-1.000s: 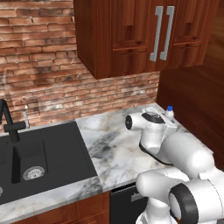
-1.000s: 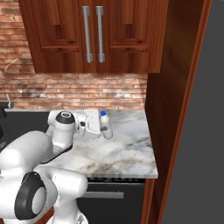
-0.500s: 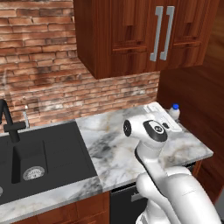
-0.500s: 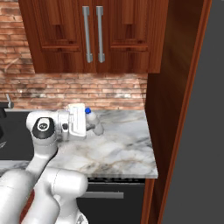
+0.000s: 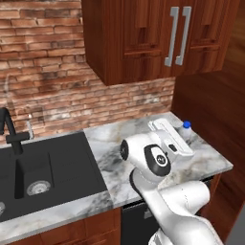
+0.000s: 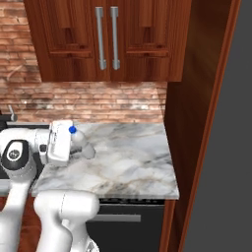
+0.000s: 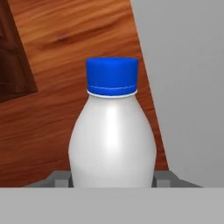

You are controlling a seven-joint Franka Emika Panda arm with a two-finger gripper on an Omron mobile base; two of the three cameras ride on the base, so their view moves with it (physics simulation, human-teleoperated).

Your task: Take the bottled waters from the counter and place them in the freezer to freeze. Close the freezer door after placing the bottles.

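Observation:
A bottled water [image 7: 112,131], whitish with a blue cap, is held tilted between my gripper's [image 7: 112,180] finger tips, and the gripper is shut on it. In the right base view the bottle [image 6: 78,142] is over the left part of the marble counter [image 6: 133,157], with the gripper [image 6: 74,146] at its side. In the left base view the bottle [image 5: 185,131] shows just past the gripper [image 5: 181,141], near the counter's [image 5: 112,139] right end. Whether the bottle touches the counter I cannot tell. The freezer's front is partly in view.
A black sink [image 5: 43,167] with a dark faucet [image 5: 10,131] lies left of the counter. Reddish wood wall cabinets [image 6: 106,39] hang above. A tall wood panel [image 6: 197,123] closes the counter's right end, with a plain grey surface [image 6: 226,187] beyond it.
The arm has swung round. The held bottle has moved left in the right base view, back toward the robot, with the gripper still shut on it.

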